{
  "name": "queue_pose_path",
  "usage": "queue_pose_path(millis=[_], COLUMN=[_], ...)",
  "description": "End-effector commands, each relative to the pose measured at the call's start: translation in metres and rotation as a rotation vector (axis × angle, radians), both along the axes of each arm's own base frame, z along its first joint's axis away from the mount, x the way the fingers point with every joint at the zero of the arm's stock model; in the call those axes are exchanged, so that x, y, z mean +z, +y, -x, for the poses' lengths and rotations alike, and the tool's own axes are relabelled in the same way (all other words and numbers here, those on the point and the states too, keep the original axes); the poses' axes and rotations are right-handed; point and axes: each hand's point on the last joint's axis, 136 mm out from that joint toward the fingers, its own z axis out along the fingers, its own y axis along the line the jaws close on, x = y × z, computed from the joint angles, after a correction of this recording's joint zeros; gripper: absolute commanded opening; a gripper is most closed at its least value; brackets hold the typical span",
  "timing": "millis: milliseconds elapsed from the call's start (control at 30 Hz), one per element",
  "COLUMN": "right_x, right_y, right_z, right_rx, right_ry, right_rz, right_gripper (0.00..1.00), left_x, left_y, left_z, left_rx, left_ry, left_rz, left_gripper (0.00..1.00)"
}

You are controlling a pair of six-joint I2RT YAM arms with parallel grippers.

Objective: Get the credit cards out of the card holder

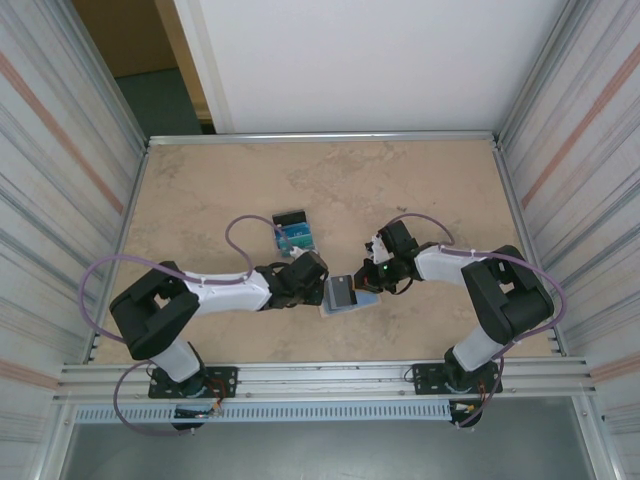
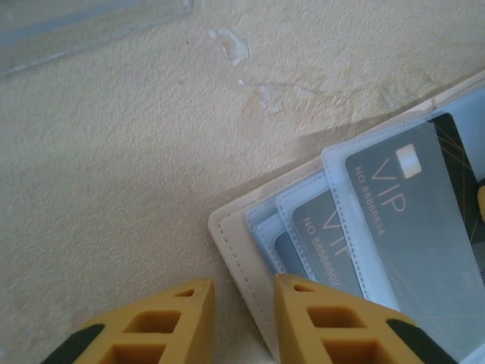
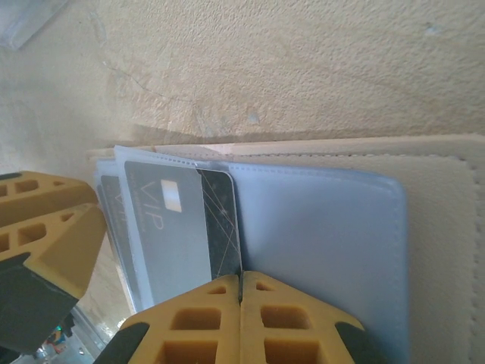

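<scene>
The beige card holder point(image 1: 342, 296) lies open on the table between both grippers. My left gripper point(image 2: 242, 292) is open, and the holder's stitched beige edge point(image 2: 242, 258) runs between its fingers, with one finger point(image 2: 318, 318) resting on it. Grey VIP cards point(image 2: 409, 205) sit in clear sleeves. My right gripper point(image 3: 241, 279) is shut on the edge of a black card point(image 3: 218, 220) that sticks partway out of its sleeve, beside the pale blue inner face point(image 3: 326, 243). Blue, teal and black cards point(image 1: 293, 232) sit in a clear plastic box farther back.
My left gripper's yellow fingers point(image 3: 45, 227) crowd the holder's left end in the right wrist view. A clear plastic piece point(image 2: 76, 23) lies on the table beyond the holder. Ribbed walls point(image 1: 60, 180) enclose the table; a metal rail point(image 1: 320, 137) runs along its back edge.
</scene>
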Motion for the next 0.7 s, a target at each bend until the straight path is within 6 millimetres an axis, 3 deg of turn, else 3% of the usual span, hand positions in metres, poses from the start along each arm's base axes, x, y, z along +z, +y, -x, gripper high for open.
queue_pose_path(millis=[0, 167, 300, 667], right_x=[-0.002, -0.001, 0.000, 0.000], right_y=[-0.006, -0.001, 0.003, 0.003], right_z=[-0.002, 0.000, 0.002, 0.003], right_rx=[0.008, 0.021, 0.027, 0.023], right_ry=[-0.009, -0.015, -0.016, -0.010], right_rz=[0.053, 0.056, 0.060, 0.061], right_gripper=[0.00, 0.00, 0.00, 0.00], left_x=[0.027, 0.036, 0.033, 0.006], left_y=[-0.007, -0.018, -0.017, -0.015], left_z=[-0.011, -0.013, -0.013, 0.000], left_rx=[-0.030, -0.076, -0.081, -0.102], left_ry=[-0.078, -0.114, -0.114, -0.014], left_rz=[-0.007, -0.061, -0.161, -0.266], left_gripper=[0.31, 0.54, 0.65, 0.68])
